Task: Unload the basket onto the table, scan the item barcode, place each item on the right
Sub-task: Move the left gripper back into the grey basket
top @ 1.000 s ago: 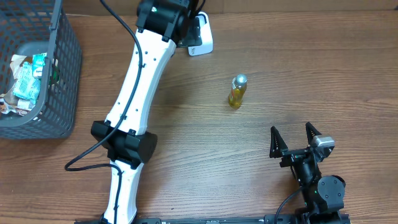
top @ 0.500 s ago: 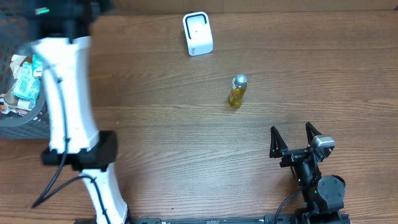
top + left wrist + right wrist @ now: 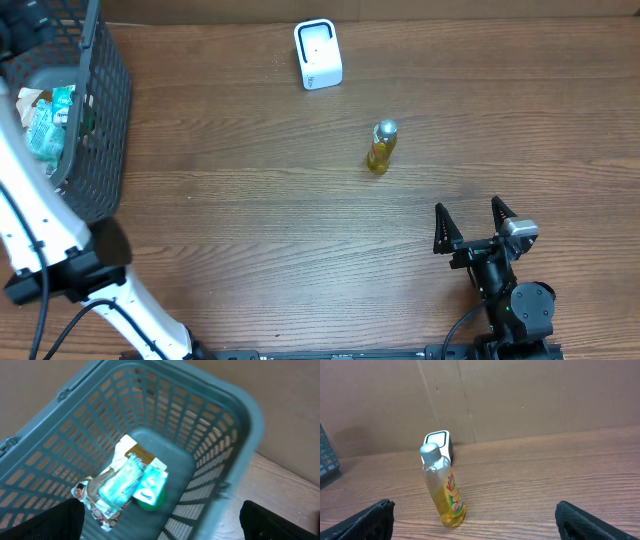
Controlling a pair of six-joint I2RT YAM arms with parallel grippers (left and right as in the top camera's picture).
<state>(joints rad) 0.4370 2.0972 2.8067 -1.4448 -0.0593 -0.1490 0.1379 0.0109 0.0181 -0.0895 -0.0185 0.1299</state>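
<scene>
Surface: brown wood-grain table (image 3: 250, 200), cardboard wall behind.
Bottle (image 3: 381, 147): small, clear, yellow liquid, silver cap, colourful label; upright near table centre, at 5 o'clock from white scanner (image 3: 318, 54).
Right gripper (image 3: 470, 216): jaws spread wide, empty; at 5 o'clock from bottle, well apart.
Left gripper (image 3: 160, 527): jaws spread wide, empty; above grey basket (image 3: 240, 415) at table's 10 o'clock.

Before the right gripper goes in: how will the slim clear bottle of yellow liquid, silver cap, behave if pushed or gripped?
The slim clear bottle stands upright, tall on a narrow base: a side push would probably tip it, and being round it may roll. Partly full, so likely heavy for its size.
</scene>
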